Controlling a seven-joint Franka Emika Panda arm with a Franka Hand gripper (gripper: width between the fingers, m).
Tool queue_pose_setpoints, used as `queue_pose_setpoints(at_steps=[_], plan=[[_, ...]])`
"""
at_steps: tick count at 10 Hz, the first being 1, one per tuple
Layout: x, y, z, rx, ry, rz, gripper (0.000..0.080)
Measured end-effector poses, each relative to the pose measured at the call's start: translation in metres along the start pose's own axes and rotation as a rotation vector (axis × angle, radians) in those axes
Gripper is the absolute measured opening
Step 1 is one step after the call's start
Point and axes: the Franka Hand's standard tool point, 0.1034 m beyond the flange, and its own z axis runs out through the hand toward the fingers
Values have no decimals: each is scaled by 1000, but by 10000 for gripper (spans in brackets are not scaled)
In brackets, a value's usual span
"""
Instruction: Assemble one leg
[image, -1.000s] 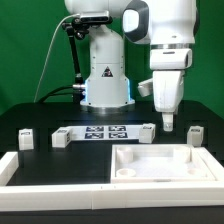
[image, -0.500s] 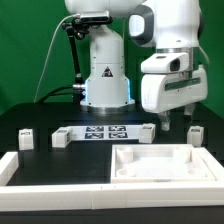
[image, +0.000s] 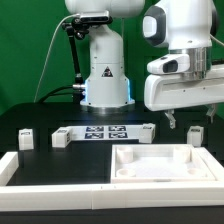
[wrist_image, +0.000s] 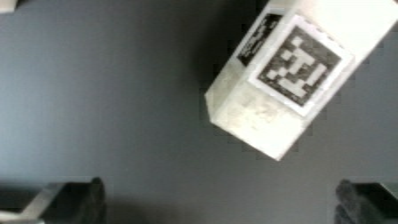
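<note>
While the big white panel (image: 150, 165) fills the near counter (image: 40, 120), the leg (image: 195, 134) lies just behind it at the frame's right, under the gripper (image: 192, 117), spread wide and empty. I'd centre and square the fingers (wrist_image: 71, 198) to it first. The wrist view cuts off its end and shows them dimly.

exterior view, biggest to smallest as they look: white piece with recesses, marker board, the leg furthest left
1. white piece with recesses, largest, though it also sits nearest the camera
2. marker board
3. leg, clearly the smallest
</note>
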Motion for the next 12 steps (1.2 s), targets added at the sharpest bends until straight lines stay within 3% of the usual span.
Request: queue_pose_setpoints(at_steps=[7, 9, 12], plan=[[-5, -6, 3, 33, -23, 630, 649], [-4, -5, 3, 32, -31, 582, 649], [0, 6, 0, 38, -194, 513, 649]])
